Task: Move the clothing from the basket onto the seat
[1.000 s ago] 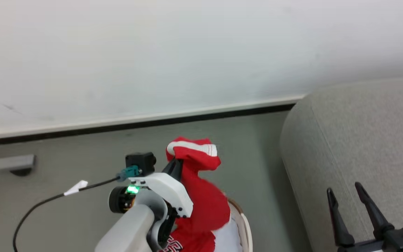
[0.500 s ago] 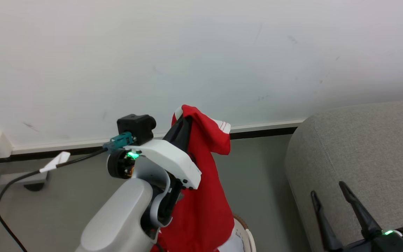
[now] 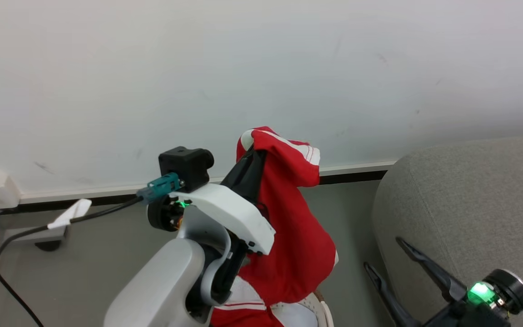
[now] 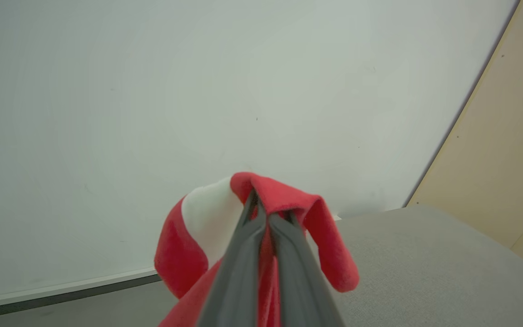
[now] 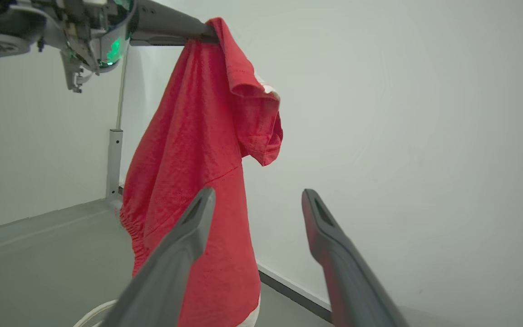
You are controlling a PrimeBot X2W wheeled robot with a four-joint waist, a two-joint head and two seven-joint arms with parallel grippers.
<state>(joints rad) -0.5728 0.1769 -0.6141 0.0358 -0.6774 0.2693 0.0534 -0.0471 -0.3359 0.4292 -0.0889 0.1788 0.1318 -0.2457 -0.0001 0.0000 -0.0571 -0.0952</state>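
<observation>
Hanging high above the basket, one red piece of the clothing is pinched at its white-striped top edge by the left gripper, and its body drapes straight down towards the basket's opening. The left wrist view shows that gripper's two dark fingers pressed together on a fold of red and white cloth. A short arc of the basket's cream rim shows at the bottom of the head view, with more red and white fabric lying against its inner side, just below the hanging piece; whether the hanging hem touches that fabric cannot be told. In the right wrist view the rim curves beneath the hanging cloth. The grey seat stands to the right of the basket, apart from it, with grey floor between them. The right gripper hovers to the right of the basket, before the seat's near side, its fingers spread wide and holding nothing.
</observation>
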